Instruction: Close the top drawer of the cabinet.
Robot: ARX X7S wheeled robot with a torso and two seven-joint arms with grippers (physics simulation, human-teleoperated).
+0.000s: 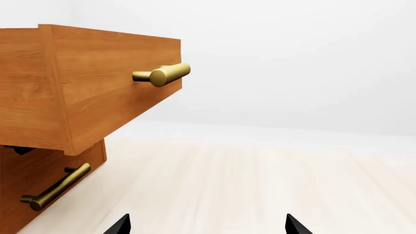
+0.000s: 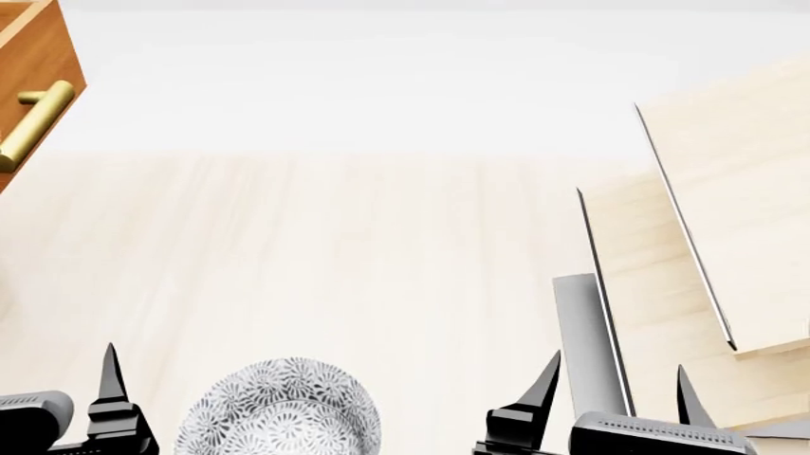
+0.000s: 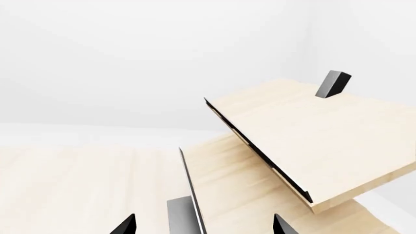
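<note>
The top drawer [image 1: 97, 83] is an orange-brown wooden box with a brass bar handle [image 1: 162, 74]. It stands pulled out from the cabinet [image 1: 19, 170], above the lower drawer front and its like handle [image 1: 55, 187]. In the head view only the drawer's corner [image 2: 36, 52] and handle [image 2: 36, 121] show at the far left edge. My left gripper [image 1: 208, 226] is open and empty, low over the floor and apart from the drawer. My right gripper [image 3: 204, 226] is open and empty, facing the pale rack. It shows in the head view [image 2: 616, 393] at the bottom right.
A patterned grey bowl [image 2: 279, 415] sits on the light wood floor between my arms. A pale light-wood shelf rack [image 2: 727, 218] with a grey base [image 2: 585, 332] stands at the right, close before my right gripper. It also shows in the right wrist view [image 3: 312, 141].
</note>
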